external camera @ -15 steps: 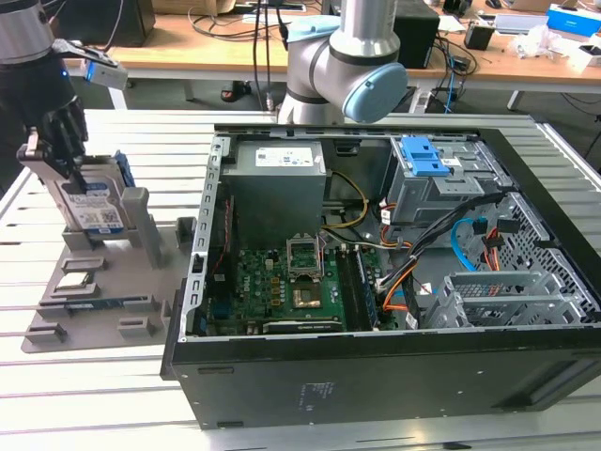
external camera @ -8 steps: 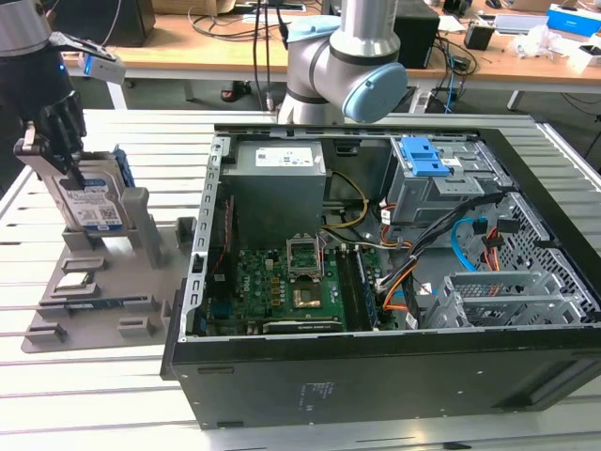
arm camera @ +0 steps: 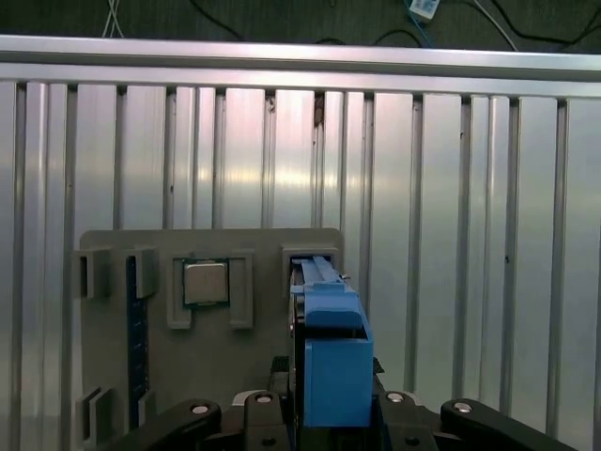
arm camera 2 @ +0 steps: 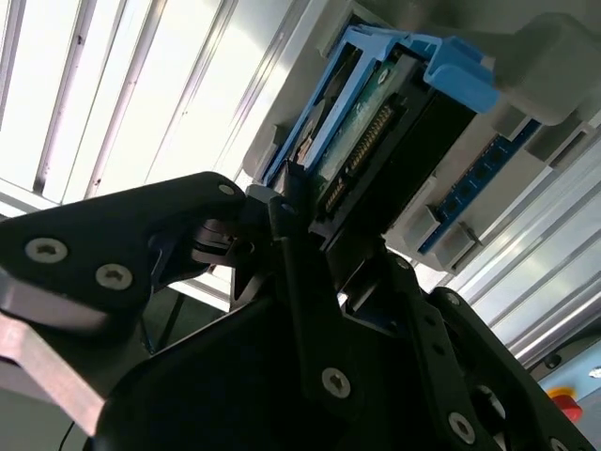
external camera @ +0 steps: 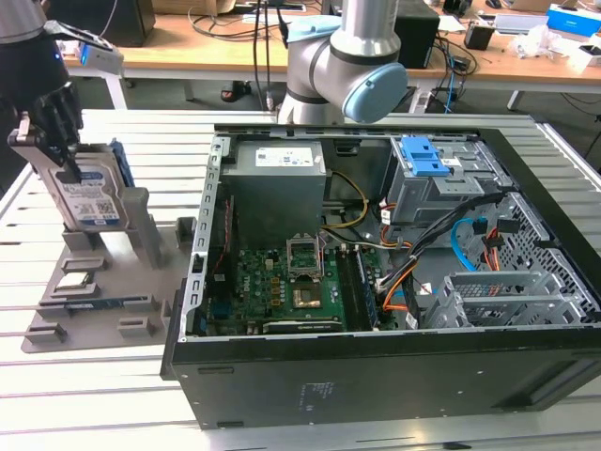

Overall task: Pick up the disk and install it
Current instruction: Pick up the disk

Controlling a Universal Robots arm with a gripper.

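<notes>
The disk [external camera: 91, 195] is a silver hard drive with a white-and-blue label and a blue carrier frame. It stands on edge in a slot of the grey holder [external camera: 141, 230] at the exterior view's left. My black gripper [external camera: 58, 141] comes down on the disk's upper end. In the second wrist view the gripper [arm camera 2: 315, 211] has a finger on each side of the disk [arm camera 2: 362, 132], shut on it. In the first wrist view the disk's blue carrier [arm camera: 331, 348] sits between the fingers, over the holder [arm camera: 263, 376].
An open computer case [external camera: 376, 366] lies at the exterior view's right, with a motherboard [external camera: 282, 282] and a drive cage with a blue latch plate [external camera: 427, 158]. The holder also carries a processor chip [arm camera: 205, 282] and a memory stick [external camera: 94, 305]. The table [arm camera: 470, 235] is ribbed aluminium.
</notes>
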